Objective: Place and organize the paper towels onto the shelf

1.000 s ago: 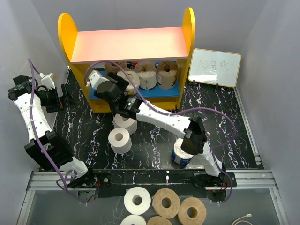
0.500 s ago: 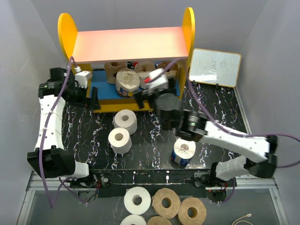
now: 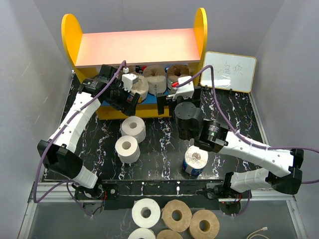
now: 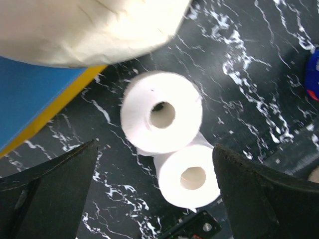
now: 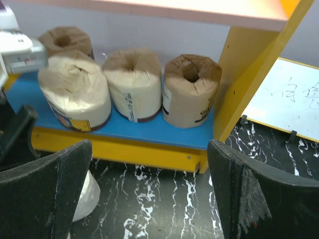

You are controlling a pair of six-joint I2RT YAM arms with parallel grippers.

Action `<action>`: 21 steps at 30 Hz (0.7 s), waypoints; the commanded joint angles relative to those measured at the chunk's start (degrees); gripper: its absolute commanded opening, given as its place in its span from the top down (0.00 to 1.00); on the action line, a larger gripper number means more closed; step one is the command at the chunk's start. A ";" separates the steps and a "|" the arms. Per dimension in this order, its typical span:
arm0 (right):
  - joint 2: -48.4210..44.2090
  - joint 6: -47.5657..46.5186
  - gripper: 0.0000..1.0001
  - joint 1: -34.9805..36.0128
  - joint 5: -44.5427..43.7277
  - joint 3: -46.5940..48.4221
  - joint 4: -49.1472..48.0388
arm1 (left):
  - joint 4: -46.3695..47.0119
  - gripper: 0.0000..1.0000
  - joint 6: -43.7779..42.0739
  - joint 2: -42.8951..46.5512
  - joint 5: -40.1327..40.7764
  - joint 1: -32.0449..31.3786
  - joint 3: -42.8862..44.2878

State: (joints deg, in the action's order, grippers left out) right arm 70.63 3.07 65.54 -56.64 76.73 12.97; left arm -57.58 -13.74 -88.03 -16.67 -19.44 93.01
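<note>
The shelf (image 3: 201,30) stands at the back, with yellow sides, a pink top and a blue lower board (image 5: 164,132). Several tan paper towels stand on the lower board (image 5: 133,82), one at the front left (image 5: 75,89). Two white rolls (image 3: 133,128) (image 3: 127,148) lie on the table in front, also seen in the left wrist view (image 4: 162,112). A blue-wrapped roll (image 3: 195,160) stands near the right arm. My left gripper (image 3: 127,101) (image 4: 154,149) hangs open and empty above the white rolls at the shelf's front left. My right gripper (image 3: 167,102) (image 5: 149,147) is open and empty, facing the lower board.
A small whiteboard (image 3: 229,70) leans to the right of the shelf. Five more rolls (image 3: 177,215) lie below the table's near rail. Grey walls close in the left, right and back sides.
My left arm swung from the far left to the shelf's front. My right arm drew back from the lower board's left part, leaving a tan roll there.
</note>
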 commanded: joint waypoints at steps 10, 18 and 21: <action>-2.34 3.91 0.01 0.20 -0.78 -0.49 1.35 | 22.89 0.02 6.51 7.17 23.28 -1.52 -8.03; -3.01 3.91 0.02 0.20 -2.30 -0.31 2.82 | 26.74 0.01 8.81 4.27 23.41 -1.54 -8.20; -3.09 3.70 0.01 0.20 -2.78 -0.36 3.36 | 26.99 0.01 9.06 2.28 23.81 -1.58 -6.77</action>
State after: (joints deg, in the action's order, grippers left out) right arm 69.73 6.33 65.56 -57.32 75.09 16.53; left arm -38.87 -7.53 -84.66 4.40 -21.52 83.37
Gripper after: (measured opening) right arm 0.984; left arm 0.984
